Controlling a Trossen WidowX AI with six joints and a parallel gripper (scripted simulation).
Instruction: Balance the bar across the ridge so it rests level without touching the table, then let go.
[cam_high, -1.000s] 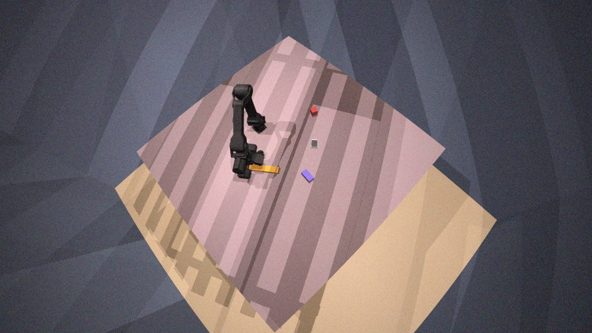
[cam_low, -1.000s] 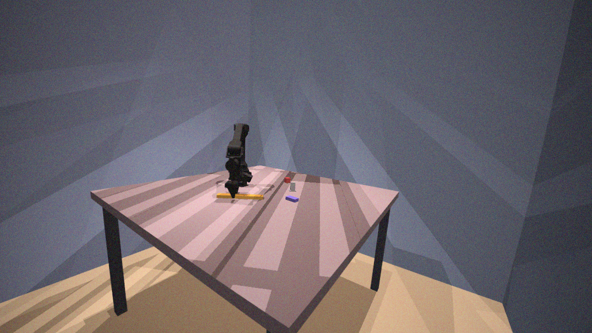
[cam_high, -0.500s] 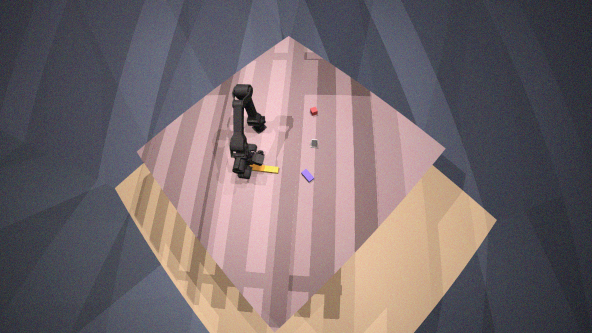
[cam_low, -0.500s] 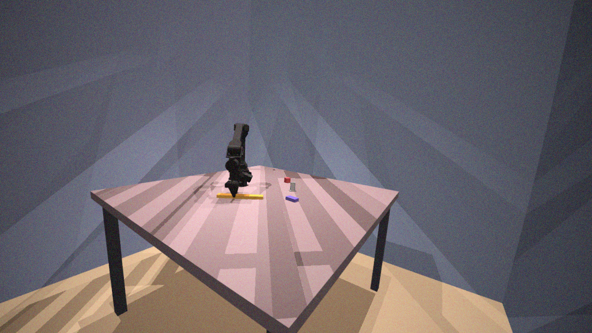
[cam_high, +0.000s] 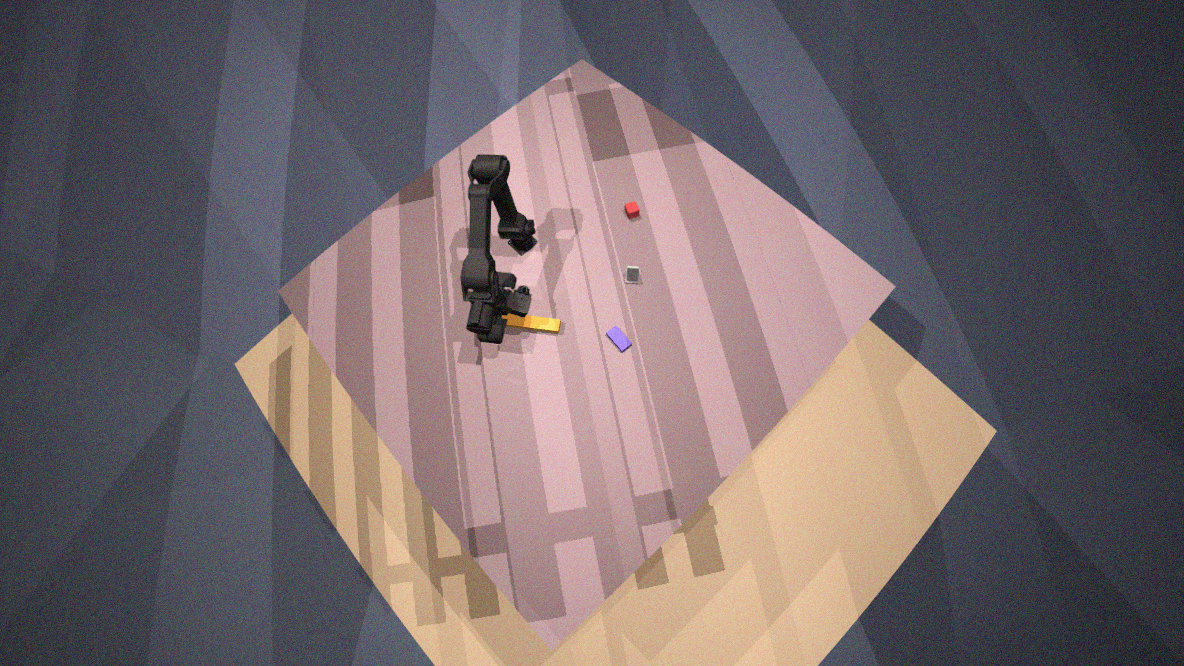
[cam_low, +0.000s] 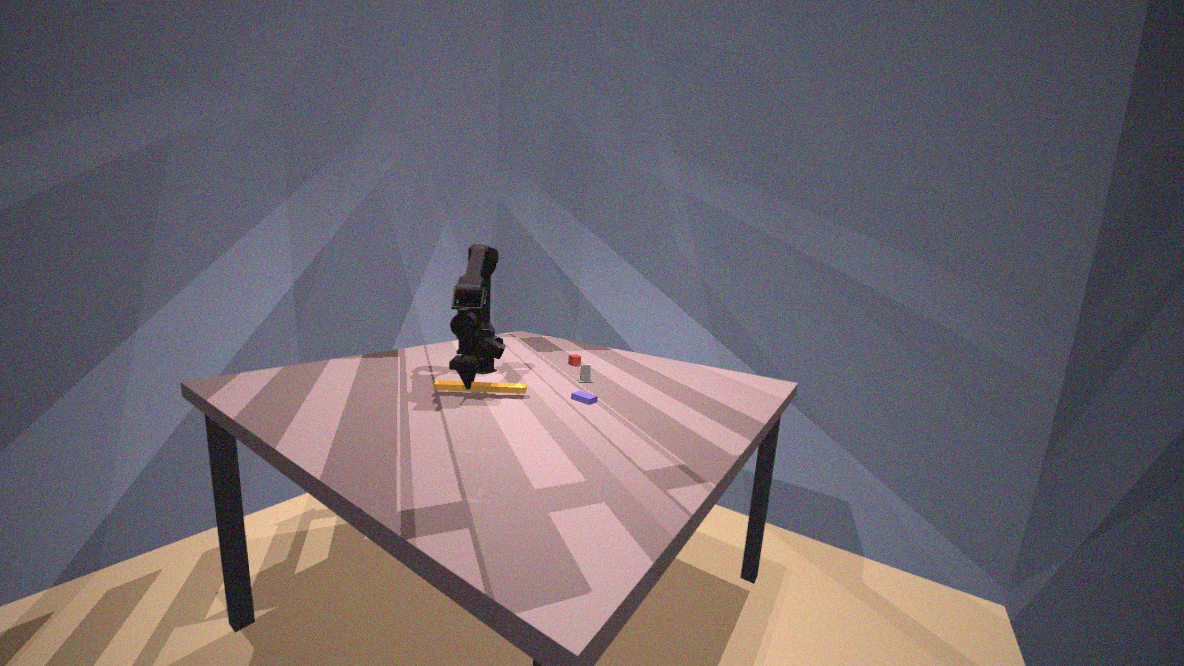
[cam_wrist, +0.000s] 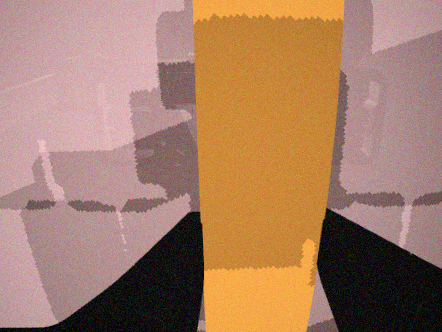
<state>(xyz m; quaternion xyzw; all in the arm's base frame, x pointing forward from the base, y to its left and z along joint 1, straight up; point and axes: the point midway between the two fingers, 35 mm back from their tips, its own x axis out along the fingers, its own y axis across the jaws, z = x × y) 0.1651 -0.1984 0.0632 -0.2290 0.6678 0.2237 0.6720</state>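
Note:
The orange-yellow bar (cam_high: 536, 323) (cam_low: 500, 387) (cam_wrist: 265, 125) lies roughly level, and its left part is hidden under the arm in the top view. My gripper (cam_low: 468, 386) (cam_wrist: 257, 223) points down and is shut on the bar, with one black finger against each long side, left of its middle in the exterior view. The bar is at the table or just above it; I cannot tell which. The ridge, a small grey upright piece with a pale base (cam_high: 632, 274) (cam_low: 585, 373), stands to the right of the bar, apart from it.
A purple-blue block (cam_high: 618, 338) (cam_low: 583, 397) lies right of the bar, nearer the front than the ridge. A red cube (cam_high: 631, 209) (cam_low: 574, 360) lies behind the ridge. All stand on the pink table (cam_high: 703, 331) (cam_low: 662, 414), which is striped with shadows.

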